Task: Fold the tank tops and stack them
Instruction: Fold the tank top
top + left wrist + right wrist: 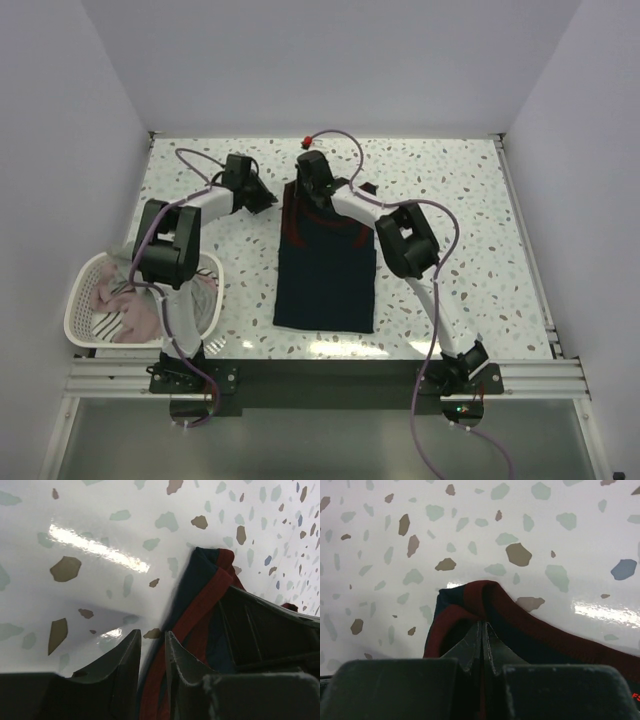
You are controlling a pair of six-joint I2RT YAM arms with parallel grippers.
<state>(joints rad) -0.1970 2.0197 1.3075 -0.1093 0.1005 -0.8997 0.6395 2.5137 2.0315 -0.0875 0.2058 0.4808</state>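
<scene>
while right hand (482,626) pinches navy jersey (325,285) edge, left hand (151,639) parted alongside

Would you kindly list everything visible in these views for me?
navy jersey: one, navy with dark red trim, spread on mid-table.
heaped garments: count unclear, pinkish and grey, inside the basket.
basket: one, white, slotted, near-left of the table.
table: one, white with coloured speckles.
left pincer: one, black, open, beside the jersey's far left edge.
right pincer: one, black, shut on the jersey's red-trimmed edge.
</scene>
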